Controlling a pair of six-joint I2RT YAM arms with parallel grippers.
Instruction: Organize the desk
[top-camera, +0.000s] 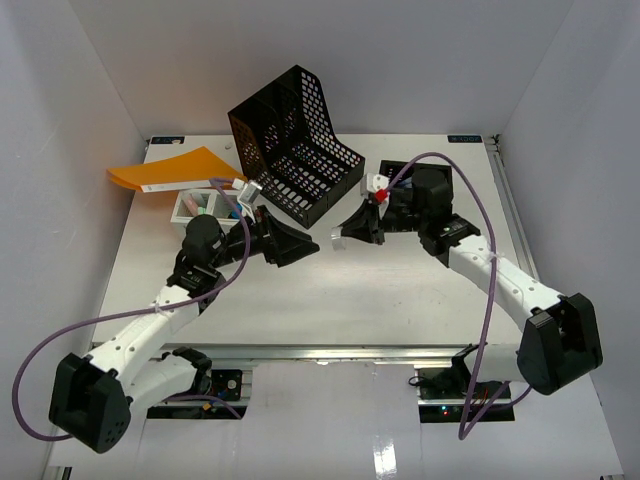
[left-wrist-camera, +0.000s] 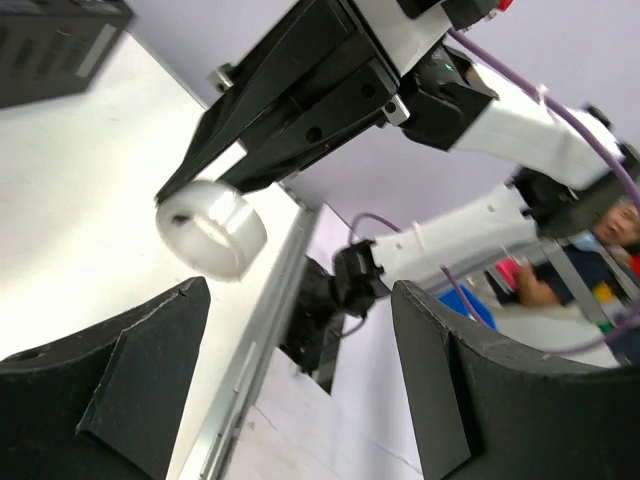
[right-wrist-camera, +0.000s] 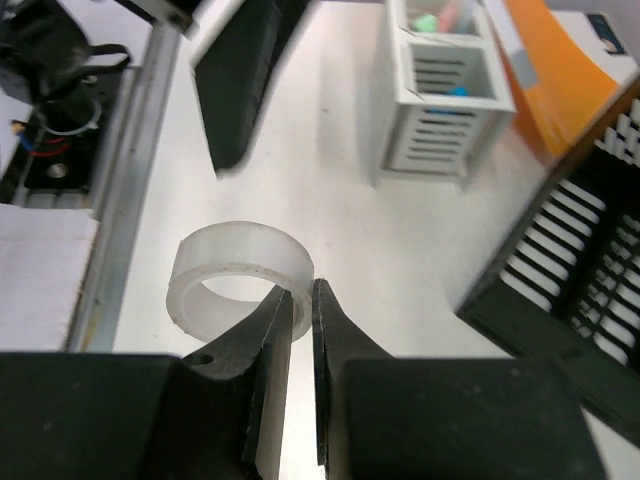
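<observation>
The counter (top-camera: 350, 290) fills the middle of the overhead view, white and flat, with its silvery rail along the 6 o'clock edge just ahead of the arm bases. Near its centre the two arms meet tip to tip. The right gripper (right-wrist-camera: 303, 290) has its jaws pressed together on the wall of a translucent white tape ring (right-wrist-camera: 240, 245), pinching it at the ring's 5 o'clock side in the wrist view, so the hoop hangs off the jaw tips over the white surface (whether it touches the surface cannot be told). The left gripper (left-wrist-camera: 300, 300) sits at 9 o'clock of the right one, with its jaws spread wide and nothing between them; the ring is just beyond its tips. At the counter's 12 o'clock stands a black mesh file rack (top-camera: 295, 140). An orange folder (top-camera: 175, 170) lies at 10 o'clock, overhanging the edge, and a white slotted pen holder (top-camera: 200, 205) sits just beside it on its 6 o'clock side.
</observation>
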